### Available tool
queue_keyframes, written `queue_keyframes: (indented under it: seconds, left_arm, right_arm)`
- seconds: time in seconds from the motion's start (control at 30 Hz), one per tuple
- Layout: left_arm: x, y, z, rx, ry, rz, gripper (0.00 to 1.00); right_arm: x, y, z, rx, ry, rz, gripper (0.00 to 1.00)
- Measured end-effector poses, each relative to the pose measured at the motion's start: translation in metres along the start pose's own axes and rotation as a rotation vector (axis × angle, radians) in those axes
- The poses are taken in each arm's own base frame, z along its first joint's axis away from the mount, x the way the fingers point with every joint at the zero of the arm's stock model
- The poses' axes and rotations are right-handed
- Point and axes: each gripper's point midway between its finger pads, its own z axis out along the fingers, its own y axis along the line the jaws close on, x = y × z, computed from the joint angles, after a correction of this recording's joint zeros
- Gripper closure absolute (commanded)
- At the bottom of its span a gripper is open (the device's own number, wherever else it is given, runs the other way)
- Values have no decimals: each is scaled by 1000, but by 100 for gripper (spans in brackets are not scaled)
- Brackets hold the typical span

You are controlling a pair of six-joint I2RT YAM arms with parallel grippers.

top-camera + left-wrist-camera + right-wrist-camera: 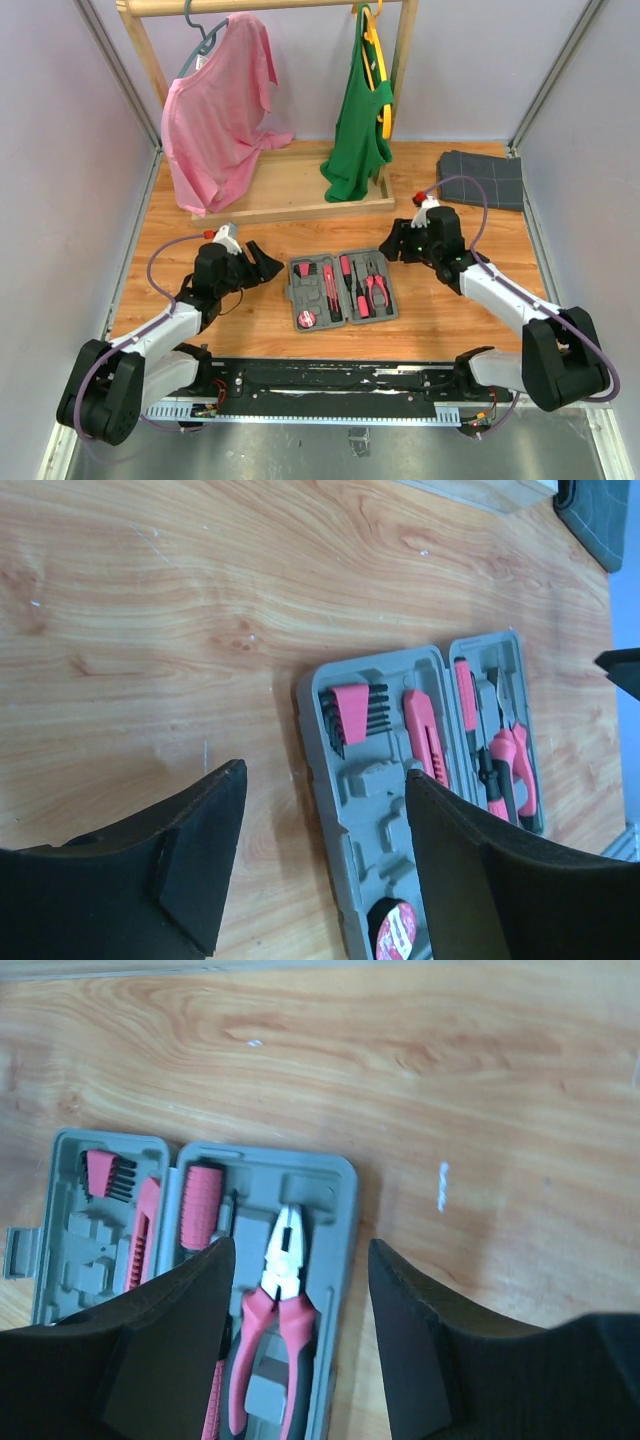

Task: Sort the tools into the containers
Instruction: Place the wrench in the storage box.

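The left gripper (263, 260) and right gripper (393, 243) hang spread and empty either side of the open grey case (360, 785); pliers (283, 1260) seemingly seated inside.

grey case (325, 1185), pink pliers (280, 1278), green shirt (358, 130)

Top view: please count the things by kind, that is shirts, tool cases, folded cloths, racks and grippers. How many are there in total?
Shirts: 2 (pink shirt, green shirt)
Tool case: 1
Folded cloth: 1
Wooden rack: 1
Grippers: 2 (left gripper, right gripper)
Total: 7
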Motion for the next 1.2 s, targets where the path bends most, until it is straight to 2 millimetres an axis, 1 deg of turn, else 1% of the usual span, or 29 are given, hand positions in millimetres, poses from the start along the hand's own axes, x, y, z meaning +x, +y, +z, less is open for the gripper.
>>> queue_keyframes:
  seconds: [0.03, 0.13, 0.23, 0.3, 0.43, 0.57, 0.77, 0.93, 1.2]
  left_arm:
    - [1, -1, -1, 6, 8, -2, 33]
    - [7, -5, -4, 20, 34, -5, 35]
    - [20, -11, -7, 35, 82, 0, 36]
    - [30, -12, -8, 36, 114, 4, 37]
    - [48, -13, -12, 25, 180, 12, 40]
    - [58, -9, -15, 3, 217, 14, 46]
    - [65, -6, -14, -9, 241, 7, 54]
    - [70, -4, -10, -13, 261, 2, 58]
    - [71, -6, -7, 2, 264, -2, 78]
  right_arm:
    - [6, -7, 0, 6, 18, 51, 43]
    - [21, -17, 0, 4, 63, 147, 43]
    - [34, -19, -1, -11, 98, 202, 43]
    - [38, -16, -1, -26, 109, 220, 44]
    - [37, -12, -1, -47, 110, 238, 44]
    - [37, -9, -1, -61, 111, 246, 44]
    - [39, -7, -1, -76, 116, 257, 44]
    - [40, -7, -1, -76, 119, 258, 44]
    - [41, -7, -1, -76, 122, 260, 44]
